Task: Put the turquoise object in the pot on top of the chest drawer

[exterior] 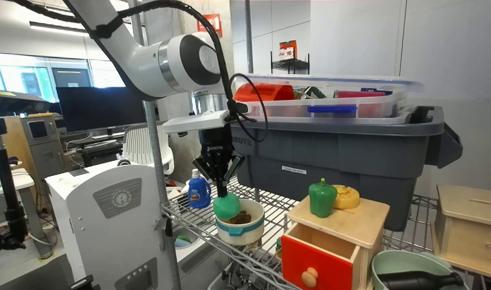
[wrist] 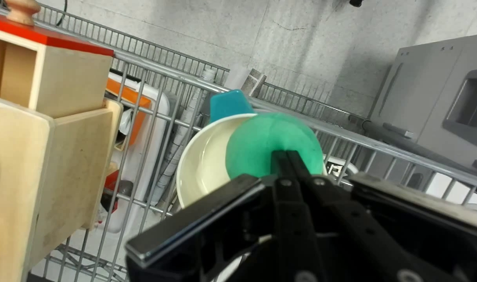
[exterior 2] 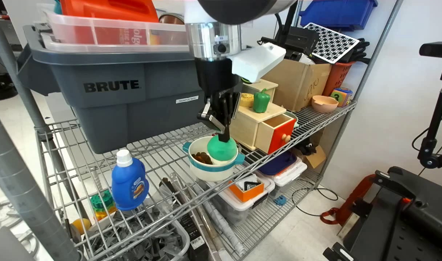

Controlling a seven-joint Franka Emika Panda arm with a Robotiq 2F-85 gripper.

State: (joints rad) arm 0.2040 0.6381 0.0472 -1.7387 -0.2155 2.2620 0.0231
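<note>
Where the wire shelf (exterior 2: 168, 159) nears its left end, a blue detergent bottle (exterior: 199, 193) stands upright. Next, to the right, my claw (wrist: 287, 154) points down, its two fingers (wrist: 279, 162) together and their tips against the turquoise lump (exterior 2: 221, 151); whether I pinch any of it, I cannot tell. It is at the mouth of the pot (exterior: 238, 241), hiding part of the rim, and brown pieces (exterior 2: 202, 158) show inside. On the far side is the grey BRUTE tote (exterior: 338, 161). Farther right, the red-fronted drawer (exterior: 315, 257) of the light-wood chest (exterior: 352, 225) stands partway out, and a green bell pepper (exterior: 322, 198) and a yellow piece (exterior: 347, 197) sit on top. Near at the right, a sage-green tub (exterior: 406, 259) holds a black object (exterior: 418, 279).
</note>
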